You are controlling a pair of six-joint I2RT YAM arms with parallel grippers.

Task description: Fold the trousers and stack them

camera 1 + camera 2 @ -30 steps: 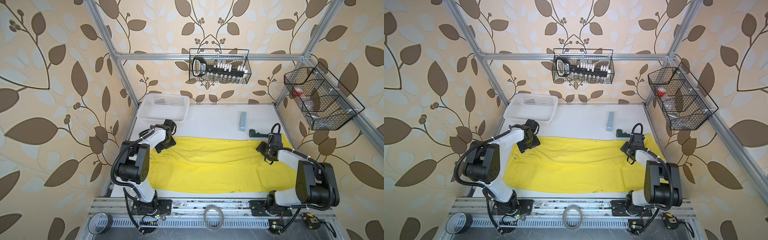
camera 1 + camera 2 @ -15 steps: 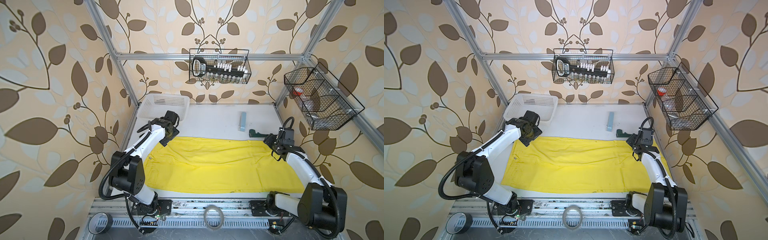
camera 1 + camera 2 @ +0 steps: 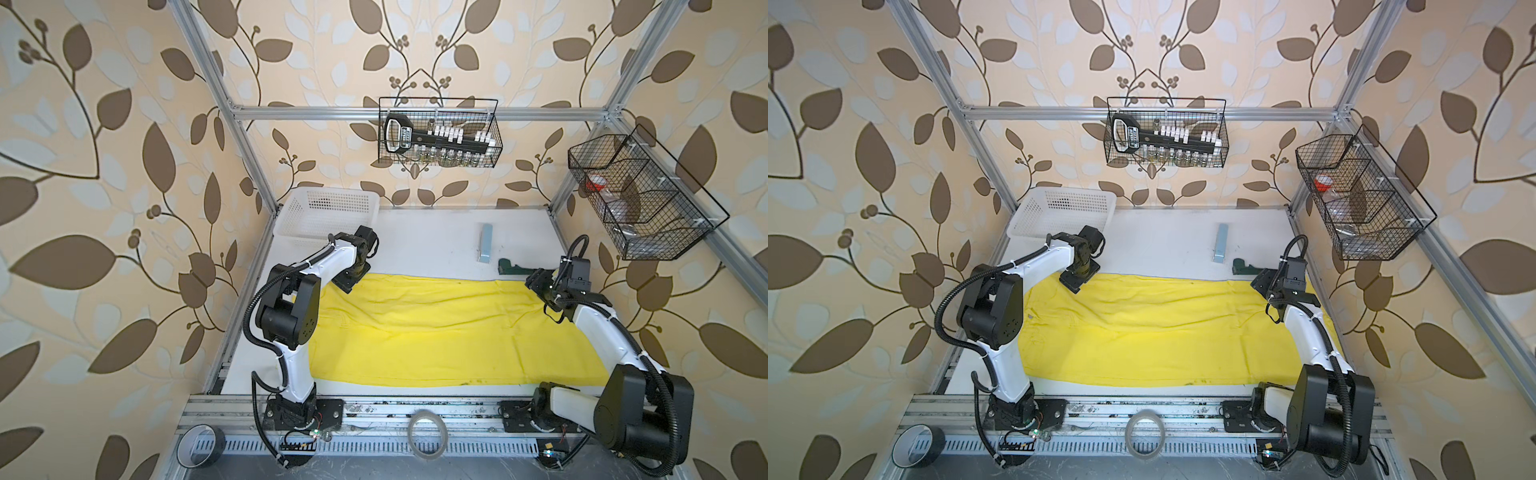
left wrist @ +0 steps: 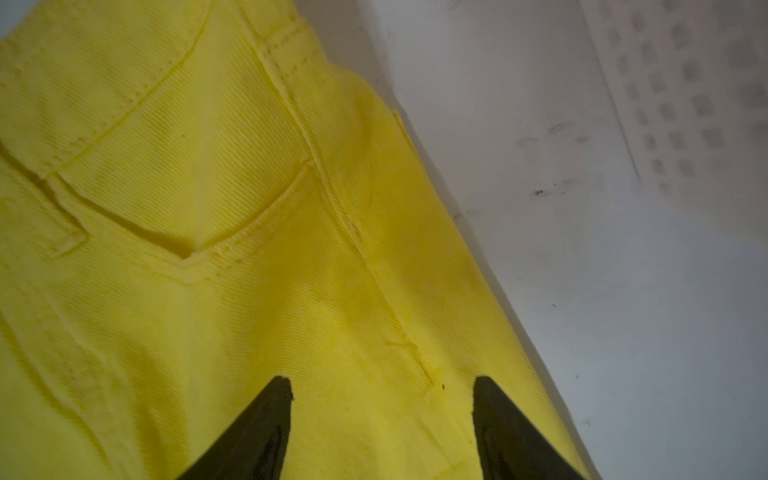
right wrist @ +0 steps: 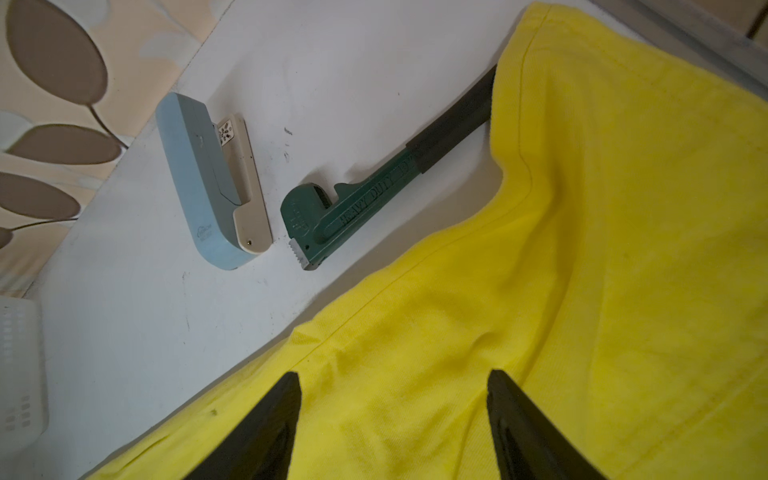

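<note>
One pair of trousers [image 3: 436, 332], one white basket [image 3: 291, 216], one green wrench [image 5: 353, 212], one blue tool [image 5: 203, 187] and two hands. The trousers are bright yellow twill, spread long and flat on the desk [image 3: 424, 232], lying beneath both hands and spanning between them. The arms reach forward, left hand [image 4: 382, 386] and right hand [image 5: 394, 376] tipped down over opposite ends, jaws wide, gripping nothing.

A white worktop [image 3: 428, 237] forms the floor of the cell. Beige wallpaper [image 3: 124, 62] with brown leaves rises behind it and on both its sides. An aluminium frame [image 3: 311, 112] stands at its edges. Wire baskets hang above its back edge [image 3: 488, 160] and its right edge [image 3: 673, 237]. The light on it is soft and even.
</note>
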